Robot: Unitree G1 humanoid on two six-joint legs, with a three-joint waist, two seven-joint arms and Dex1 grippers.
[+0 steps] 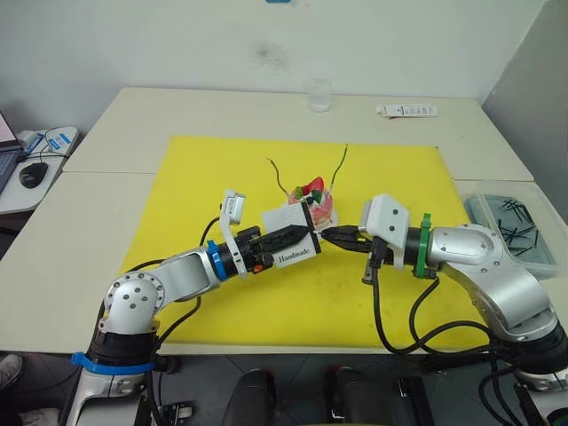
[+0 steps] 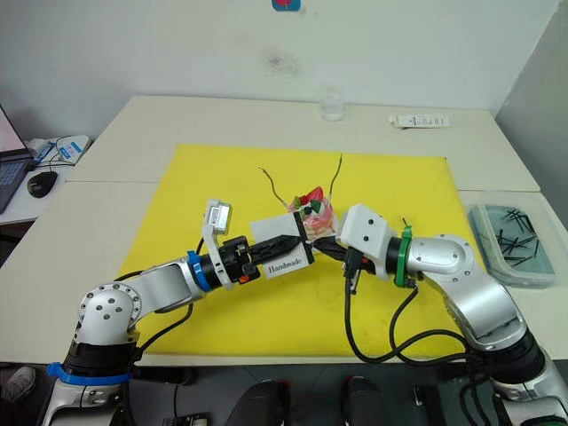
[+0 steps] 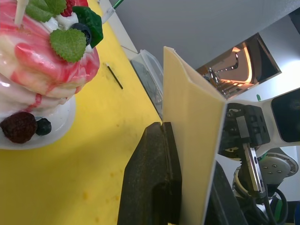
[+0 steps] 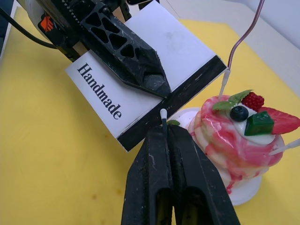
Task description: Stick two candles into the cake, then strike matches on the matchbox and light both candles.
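- Holding the matchbox point(image 4: 140, 70) clamped between the fingers of my left gripper point(image 1: 297, 236), I keep it raised just beside the cake point(image 4: 239, 136), with its black striking strip point(image 4: 173, 108) turned toward my right arm
- Pinching a match point(image 4: 162, 119) in my right gripper point(image 4: 166, 140), fingers closed tight on it, I have its pale head touching or almost touching the black strip; I cannot tell whether there is real contact
- Both candles point(image 1: 277, 174) are already stuck into the top of the cake, rising thin and wavy above the strawberry and berries, so I judge the first part of the task done
- Neither candle tip shows a flame in the head views, and the match head looks unburnt, so I judge that the striking is not yet done and both lightings remain
- The cake sits on its small white plate point(image 3: 47, 136) near the middle of the yellow mat point(image 1: 222, 177), partly hidden behind the matchbox in the head views
- More matches lie in a clear tray point(image 1: 515, 226) off the mat on my right side, and one stray match point(image 3: 115, 77) lies on the mat beyond the cake
- What is left, as I read it: strike, carry the flame to one candle, then the other
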